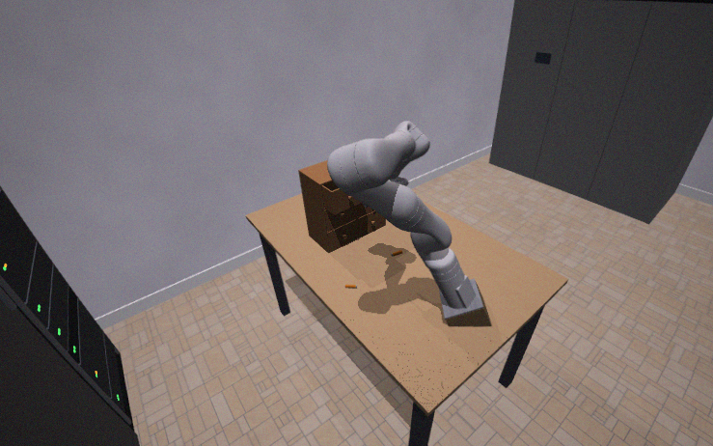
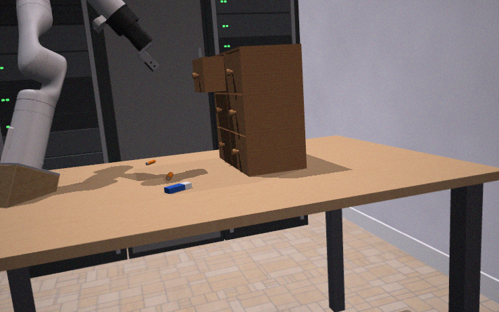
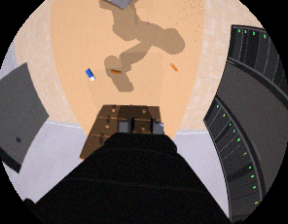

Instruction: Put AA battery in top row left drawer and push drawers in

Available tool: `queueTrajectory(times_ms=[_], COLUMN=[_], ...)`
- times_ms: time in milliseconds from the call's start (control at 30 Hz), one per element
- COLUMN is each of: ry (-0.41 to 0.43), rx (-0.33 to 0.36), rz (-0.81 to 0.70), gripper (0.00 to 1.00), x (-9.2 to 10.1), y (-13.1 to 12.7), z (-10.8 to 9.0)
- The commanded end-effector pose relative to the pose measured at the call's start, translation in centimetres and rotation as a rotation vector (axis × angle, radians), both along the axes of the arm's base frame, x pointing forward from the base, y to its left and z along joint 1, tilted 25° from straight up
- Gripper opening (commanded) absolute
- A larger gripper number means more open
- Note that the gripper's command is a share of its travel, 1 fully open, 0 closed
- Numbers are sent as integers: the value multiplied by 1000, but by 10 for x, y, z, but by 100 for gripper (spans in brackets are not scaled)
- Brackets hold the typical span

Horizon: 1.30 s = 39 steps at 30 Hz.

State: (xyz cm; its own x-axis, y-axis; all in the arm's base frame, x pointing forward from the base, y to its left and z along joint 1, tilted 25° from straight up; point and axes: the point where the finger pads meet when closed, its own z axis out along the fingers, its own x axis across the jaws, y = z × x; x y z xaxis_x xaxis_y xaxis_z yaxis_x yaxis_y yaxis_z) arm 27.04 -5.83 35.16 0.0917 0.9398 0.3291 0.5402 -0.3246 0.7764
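The small brown chest [image 1: 317,215] [image 2: 274,108] [image 3: 97,131] stands upright. Its top-row left drawer [image 2: 209,75] is partly pulled out and looks level; its inside is mostly hidden. The other drawers look pushed in. Two orange cylinders lie on the table: one cylinder [image 1: 397,253] [image 2: 169,175] [image 3: 116,71] in the arm's shadow, the other cylinder [image 1: 350,286] [image 2: 150,162] [image 3: 174,67] nearer the left edge. I cannot tell which is the AA battery. My gripper [image 2: 154,68] [image 3: 142,123] is open and empty, high above the table before the open drawer; the arm hides it in the top view.
A blue and white eraser [image 2: 177,188] [image 3: 90,74] lies on the table [image 1: 503,271] [image 2: 359,186], to the right of the shadowed cylinder as one faces the drawers. The arm's base [image 1: 467,310] [image 2: 15,186] stands opposite the drawer fronts. A wall is behind the chest.
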Motion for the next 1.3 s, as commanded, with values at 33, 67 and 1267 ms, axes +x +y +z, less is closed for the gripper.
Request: queueTrajectory(times_ms=[33, 67, 1267], ry=[41, 54, 566], rx=[8, 9, 50], rz=[13, 18, 205], gripper=[67, 67, 67], x=[-5, -7, -76], y=[0, -1, -12], z=[6, 8, 58])
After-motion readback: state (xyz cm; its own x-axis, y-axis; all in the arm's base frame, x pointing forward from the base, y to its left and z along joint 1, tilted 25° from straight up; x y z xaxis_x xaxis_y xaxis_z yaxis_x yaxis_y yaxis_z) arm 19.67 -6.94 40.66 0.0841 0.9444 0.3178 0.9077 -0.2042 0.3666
